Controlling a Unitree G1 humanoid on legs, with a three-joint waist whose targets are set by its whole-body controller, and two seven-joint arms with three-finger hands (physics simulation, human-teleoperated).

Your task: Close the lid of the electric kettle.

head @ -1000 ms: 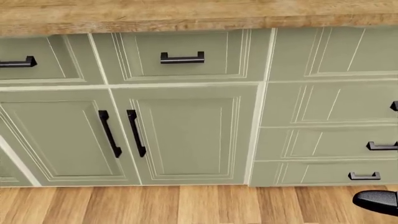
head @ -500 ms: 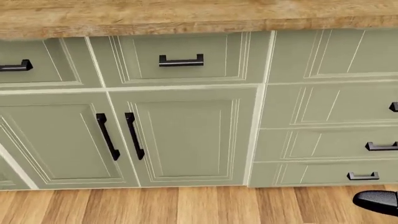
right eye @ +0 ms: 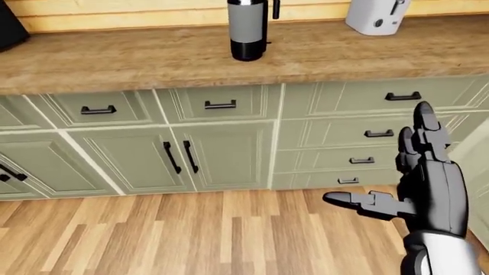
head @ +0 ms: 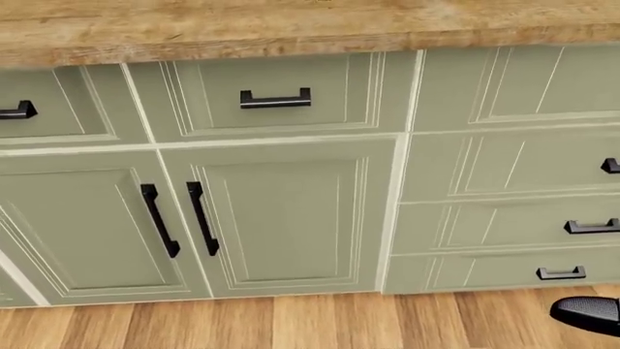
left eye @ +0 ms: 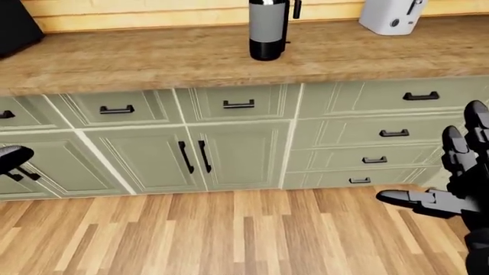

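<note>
The electric kettle (left eye: 268, 28) is seen on the wooden counter (left eye: 153, 63), its lid cut off; the cabinets (head: 281, 211) have grown bigger, so the robot is nearing, right hand (right eye: 428, 189) spread wide and empty.

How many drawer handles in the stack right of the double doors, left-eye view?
4, top to bottom: top handle, second handle, third handle, bottom handle. None looks hidden.

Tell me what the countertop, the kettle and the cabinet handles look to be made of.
Light-brown wooden countertop: matte wood, visible grain. Tall grey-and-black electric kettle: body probably brushed metal, base and handle likely black plastic. Black bar cabinet handles: dark metal or plastic, can't tell which.
</note>
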